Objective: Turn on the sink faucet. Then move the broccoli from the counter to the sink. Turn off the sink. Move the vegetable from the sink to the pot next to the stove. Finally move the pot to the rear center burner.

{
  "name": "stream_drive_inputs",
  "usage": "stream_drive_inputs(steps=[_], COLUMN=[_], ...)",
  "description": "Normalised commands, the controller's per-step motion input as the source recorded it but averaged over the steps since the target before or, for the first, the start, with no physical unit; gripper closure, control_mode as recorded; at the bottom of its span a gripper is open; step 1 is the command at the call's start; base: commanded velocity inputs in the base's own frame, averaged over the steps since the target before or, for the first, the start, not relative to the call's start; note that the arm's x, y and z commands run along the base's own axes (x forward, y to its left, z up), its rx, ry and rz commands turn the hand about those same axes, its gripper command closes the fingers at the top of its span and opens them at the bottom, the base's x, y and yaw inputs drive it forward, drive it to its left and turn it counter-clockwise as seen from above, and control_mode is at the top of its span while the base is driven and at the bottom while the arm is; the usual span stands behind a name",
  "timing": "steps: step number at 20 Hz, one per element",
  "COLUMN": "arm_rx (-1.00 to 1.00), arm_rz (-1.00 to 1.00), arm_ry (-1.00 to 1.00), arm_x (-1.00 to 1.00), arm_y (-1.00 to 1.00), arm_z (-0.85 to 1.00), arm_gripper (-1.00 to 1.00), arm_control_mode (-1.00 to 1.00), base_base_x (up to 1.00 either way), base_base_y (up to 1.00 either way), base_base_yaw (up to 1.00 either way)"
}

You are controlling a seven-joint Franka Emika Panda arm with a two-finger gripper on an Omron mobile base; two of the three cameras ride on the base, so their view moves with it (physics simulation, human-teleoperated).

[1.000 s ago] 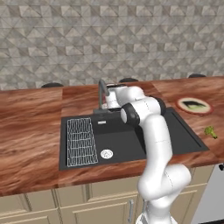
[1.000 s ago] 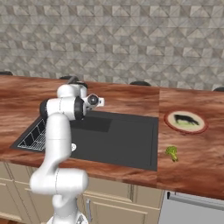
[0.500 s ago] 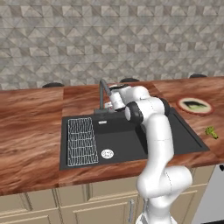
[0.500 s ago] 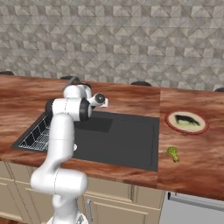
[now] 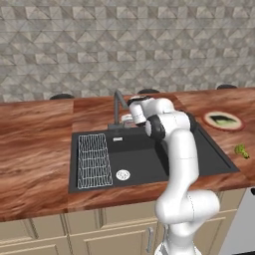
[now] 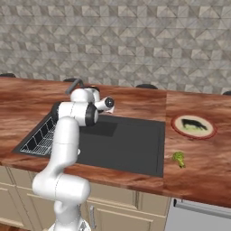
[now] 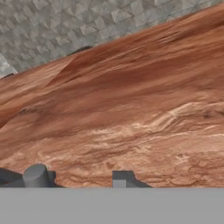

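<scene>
The pincer [image 5: 127, 118], fingers parted and gripping nothing, has stayed at the faucet [image 5: 118, 106] just beside it, the broccoli [image 6: 179, 158] lying far off across the sink [image 6: 135, 149] on the counter [image 6: 198, 171].

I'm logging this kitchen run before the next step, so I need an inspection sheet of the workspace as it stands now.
Surface: brown wood-grain counter, dark sink set into it.
Job's things: faucet at the sink's rear edge, no water visible; broccoli on the counter right of the sink.
Clutter: round plate with a printed cow; wire rack in the sink's left part.
Grippers: gripper beside the faucet; open.
Cables: nothing seen.
Surroundings: grey tiled wall, beige cabinets below.
</scene>
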Motion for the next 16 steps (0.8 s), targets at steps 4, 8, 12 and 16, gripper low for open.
stream_drive_inputs(steps=[4,8,12,16], arm_rx=[0.12,0.11,0.1,0.1], arm_rz=[0.0,0.0,0.0,0.0], arm_ry=[0.07,0.06,0.07,0.08], arm_x=[-0.18,-0.2,-0.22,-0.2], arm_y=[-0.86,-0.84,-0.83,-0.79], arm_z=[-1.0,-1.0,-1.0,-1.0], arm_gripper=[1.0,1.0,1.0,1.0], arm_control_mode=[-1.0,-1.0,-1.0,-1.0], base_base_x=[0.0,0.0,0.0,0.0], base_base_y=[0.0,0.0,0.0,0.0], base_base_yaw=[0.0,0.0,0.0,0.0])
